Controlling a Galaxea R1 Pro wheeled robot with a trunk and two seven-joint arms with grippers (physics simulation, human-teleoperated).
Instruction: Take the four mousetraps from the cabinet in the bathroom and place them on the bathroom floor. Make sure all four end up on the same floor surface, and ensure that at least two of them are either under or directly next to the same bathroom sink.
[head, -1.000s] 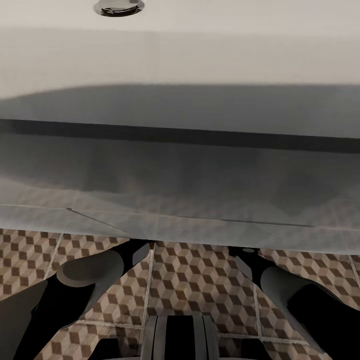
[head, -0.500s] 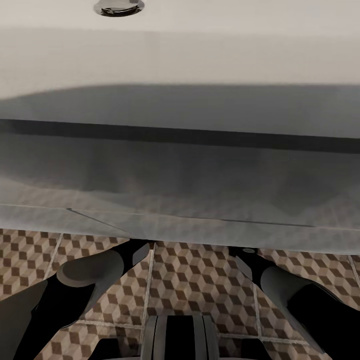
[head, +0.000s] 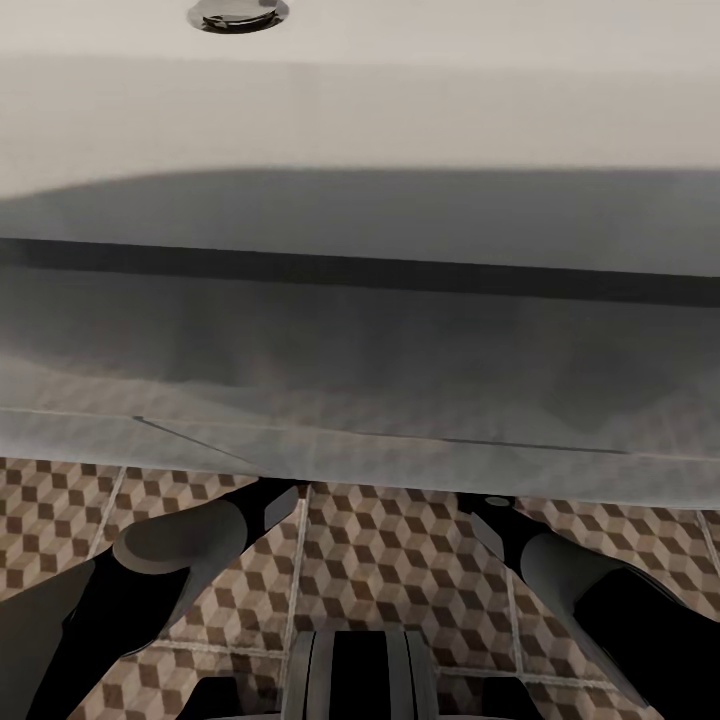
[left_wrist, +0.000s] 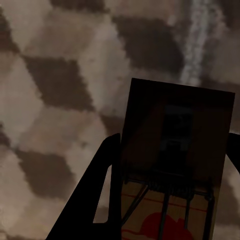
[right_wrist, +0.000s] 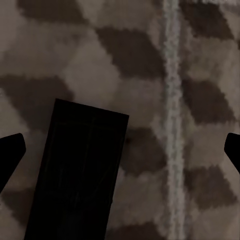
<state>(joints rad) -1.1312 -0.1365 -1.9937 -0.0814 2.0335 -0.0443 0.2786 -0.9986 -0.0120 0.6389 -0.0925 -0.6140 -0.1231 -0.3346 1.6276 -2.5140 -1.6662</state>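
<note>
Nothing moved, dark rectangular mousetrap (left_wrist: 175, 165) between left gripper (left_wrist: 172, 150) fingers

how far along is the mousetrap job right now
Done: the robot is at the sink, arms reaching under it. In hand: the left gripper has a mousetrap between its fingers, close over the bathroom floor. Another trap lies on the tiles between the right gripper's open fingertips, seemingly released. The other two aren't visible, so probably left.

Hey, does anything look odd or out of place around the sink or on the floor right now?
Nothing stands out. The sink looks intact, and each wrist view shows a mousetrap against the patterned bathroom floor.
</note>
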